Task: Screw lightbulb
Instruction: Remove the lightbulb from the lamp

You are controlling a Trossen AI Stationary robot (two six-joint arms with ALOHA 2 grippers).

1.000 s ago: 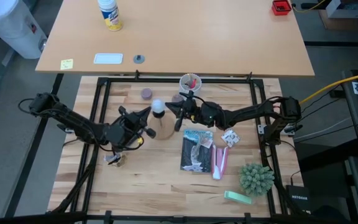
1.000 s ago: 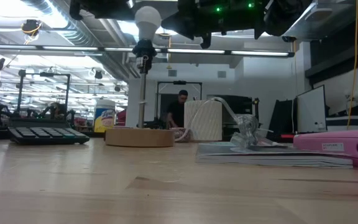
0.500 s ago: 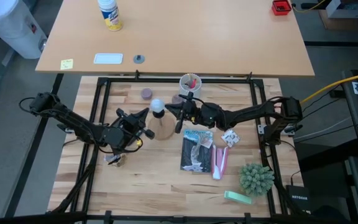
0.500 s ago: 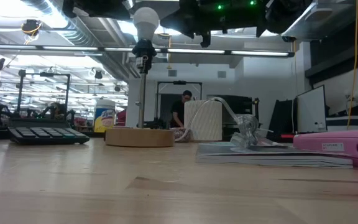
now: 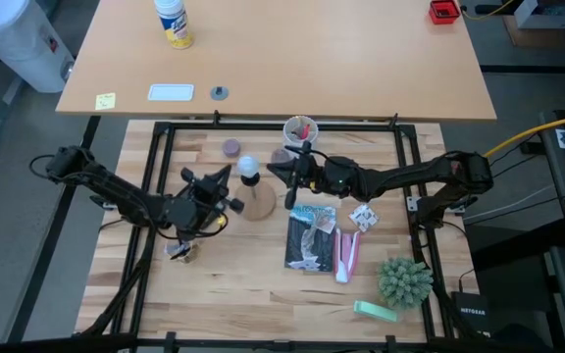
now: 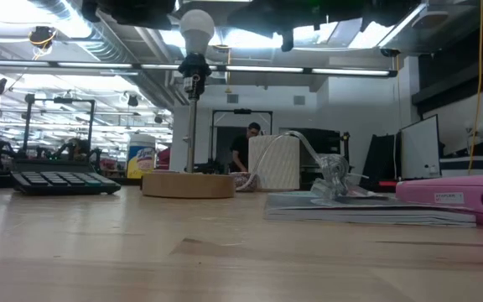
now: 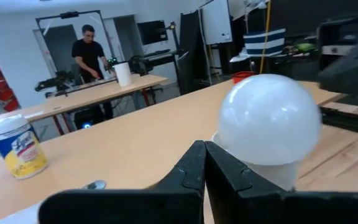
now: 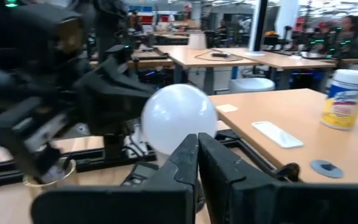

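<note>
**Bulb upright on the socket post, both grippers drawn close beside it**

The lightbulb (image 5: 247,165) stands with its long axis vertical, its round white dome up and its narrow end down in the black socket (image 6: 194,67) at the top of a thin post that rises from the round wooden disc stand (image 6: 189,184). From above, the bulb shows as a white dot over the far-left part of that disc (image 5: 258,203), a little left of the middle of the slatted wooden table (image 5: 263,284).

The left gripper (image 5: 226,180) sits just to the bulb's left, and in its wrist view its two dark fingers (image 7: 194,168) are pressed together in front of the bulb (image 7: 269,121), holding nothing. The right gripper (image 5: 281,174) is just to the bulb's right; its fingers (image 8: 194,162) likewise lie closed against each other, with the bulb (image 8: 179,118) beyond their tips. Neither gripper visibly touches the bulb.

Near the stand lie a dark printed booklet (image 5: 311,235) with a pink object (image 5: 348,257) beside it, a white cup (image 5: 300,128) with red items at the far edge, and a green spiky plant (image 5: 404,279) toward the near right corner. Beyond the frame stands a larger pale table (image 5: 273,69) with a wipes canister (image 5: 173,22). The low view looks into a workshop with ceiling strip lights, a calculator (image 6: 61,181) at left, and a person (image 6: 243,147) standing in the distance.
</note>
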